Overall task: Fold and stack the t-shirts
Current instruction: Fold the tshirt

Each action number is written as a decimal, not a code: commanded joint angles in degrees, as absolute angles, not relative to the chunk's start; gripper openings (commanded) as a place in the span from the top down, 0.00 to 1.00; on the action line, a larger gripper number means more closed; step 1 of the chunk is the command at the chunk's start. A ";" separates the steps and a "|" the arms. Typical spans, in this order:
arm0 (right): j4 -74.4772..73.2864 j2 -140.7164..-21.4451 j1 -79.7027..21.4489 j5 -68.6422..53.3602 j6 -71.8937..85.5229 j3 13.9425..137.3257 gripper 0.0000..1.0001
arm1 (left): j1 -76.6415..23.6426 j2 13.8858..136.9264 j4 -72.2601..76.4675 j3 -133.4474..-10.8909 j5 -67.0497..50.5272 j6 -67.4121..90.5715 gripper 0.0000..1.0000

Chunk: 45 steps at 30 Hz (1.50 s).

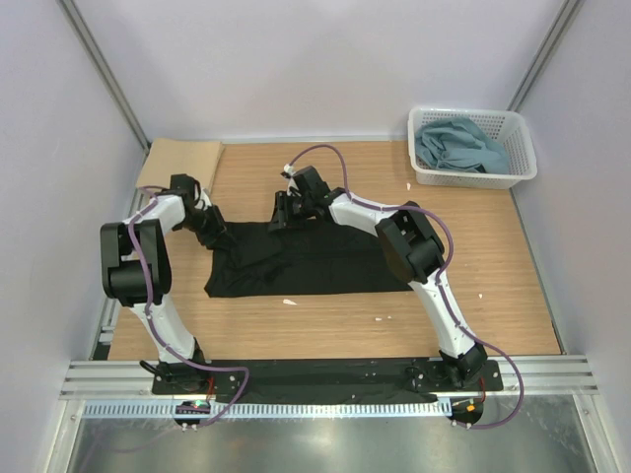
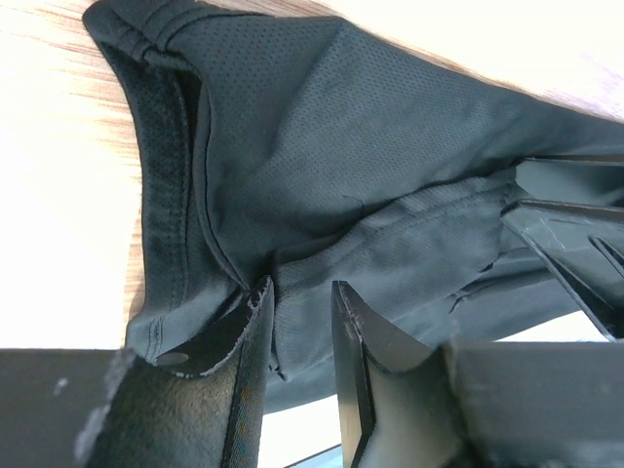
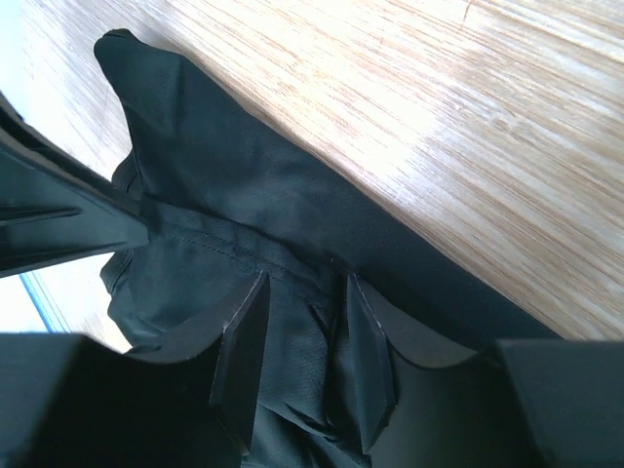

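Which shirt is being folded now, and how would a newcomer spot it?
On the wooden table, look to the middle, between the two arms. The black short-sleeved cloth t-shirt lies spread out there. It is the only dark garment, unlike the blue-grey cloth bundle heaped in the white plastic lattice basket at the far right corner.

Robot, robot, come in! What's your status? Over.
Left pincer closing on black shirt, far-left corner. Right pincer around a fold at its far edge, grip unclear. Basket off to the right, out of the way.
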<state>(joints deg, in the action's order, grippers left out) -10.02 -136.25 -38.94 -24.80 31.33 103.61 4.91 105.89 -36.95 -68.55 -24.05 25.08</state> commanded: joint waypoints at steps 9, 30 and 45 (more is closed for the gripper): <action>-9.49 -137.73 -39.90 -26.10 32.43 106.70 0.66 | 5.10 107.75 -35.77 -71.28 -24.96 25.57 0.81; -12.13 -130.34 -39.90 -21.80 31.99 104.77 0.96 | 5.01 99.23 -37.70 -70.40 -23.73 29.36 0.98; -9.06 -127.01 -38.85 -20.30 34.63 99.33 0.96 | 4.83 104.67 -37.97 -77.43 -25.31 28.48 0.99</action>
